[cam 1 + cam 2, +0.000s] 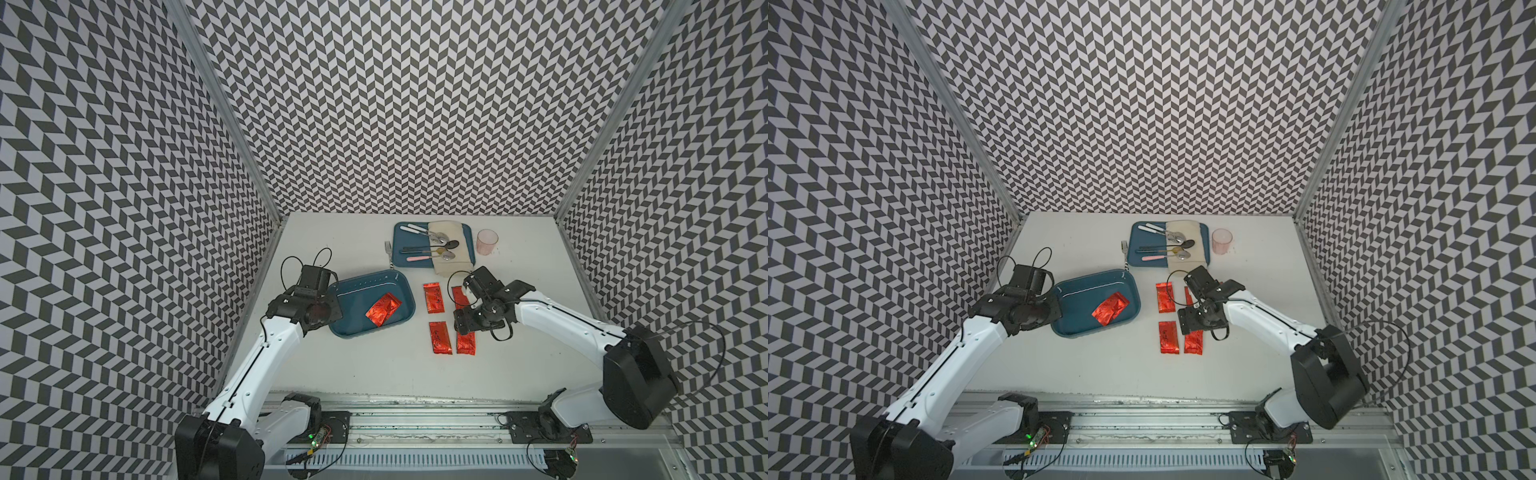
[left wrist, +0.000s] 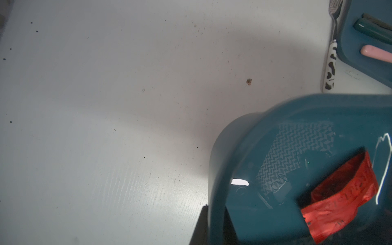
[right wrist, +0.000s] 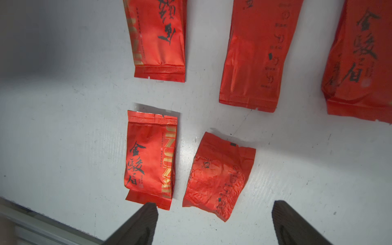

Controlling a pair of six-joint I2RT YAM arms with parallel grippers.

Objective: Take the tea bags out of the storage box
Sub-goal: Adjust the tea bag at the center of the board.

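Observation:
The dark teal storage box (image 1: 357,299) sits left of centre in both top views, with a crumpled red foil tea bag (image 1: 383,311) lying inside it. My left gripper (image 1: 331,308) is shut on the box's left rim; the left wrist view shows the rim (image 2: 218,191) pinched between the jaws and the red foil (image 2: 343,195) beyond. Several more tea bags (image 1: 434,297) lie flat on the table to the right of the box. My right gripper (image 3: 214,204) hangs open just above them, nothing between its fingers (image 3: 146,220), one crinkled tea bag (image 3: 218,176) lying in front of the gap.
A flatter teal tray (image 1: 400,232) with cutlery and a beige cloth (image 1: 451,232) stands at the back. A pink cup (image 1: 487,242) is to its right. A fork with a cow-print handle (image 2: 331,63) lies between tray and box. Patterned walls enclose three sides.

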